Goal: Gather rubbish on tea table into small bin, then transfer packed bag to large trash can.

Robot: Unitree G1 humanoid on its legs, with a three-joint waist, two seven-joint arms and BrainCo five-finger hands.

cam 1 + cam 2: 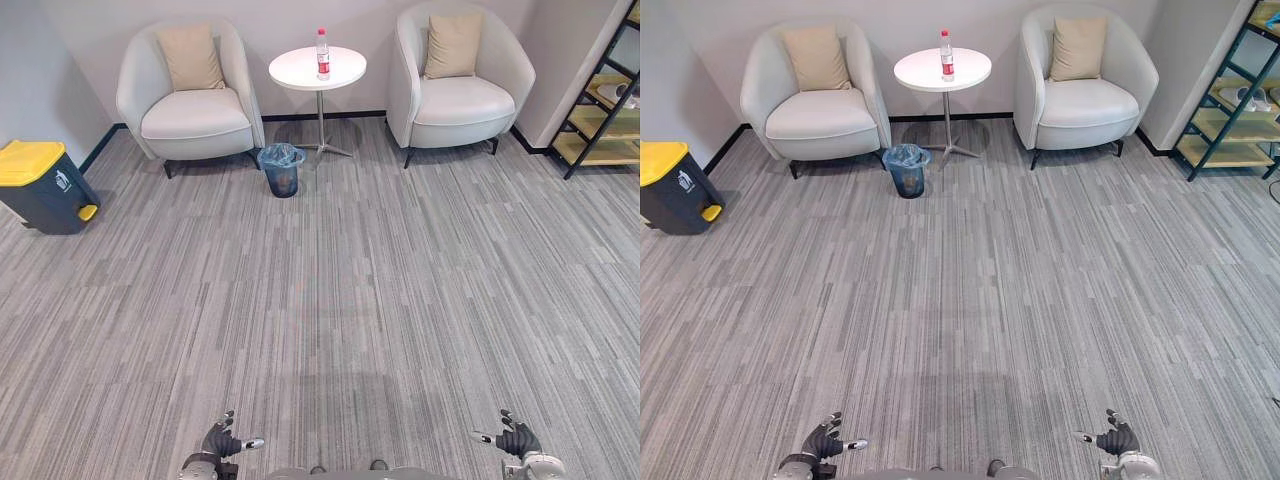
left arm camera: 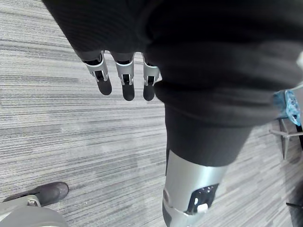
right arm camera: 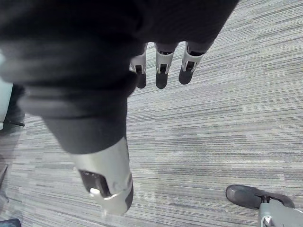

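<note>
A clear plastic bottle with a red cap and label [image 1: 322,54] stands upright on the round white tea table [image 1: 300,72] at the far wall. Beside the table's foot sits the small bin [image 1: 281,169], lined with a blue bag. The large trash can [image 1: 40,186], dark grey with a yellow lid, stands at the far left by the wall. My left hand [image 1: 222,442] and right hand [image 1: 515,438] hang low at the near edge, far from the table. Both are open, fingers [image 2: 124,80] relaxed and straight, holding nothing; the right hand's fingers [image 3: 162,66] point at bare carpet.
Two white armchairs [image 1: 195,100] [image 1: 458,85] with beige cushions flank the table. A black-framed shelf with wooden boards [image 1: 608,105] stands at the far right. Wide grey carpet [image 1: 330,300] lies between me and the furniture.
</note>
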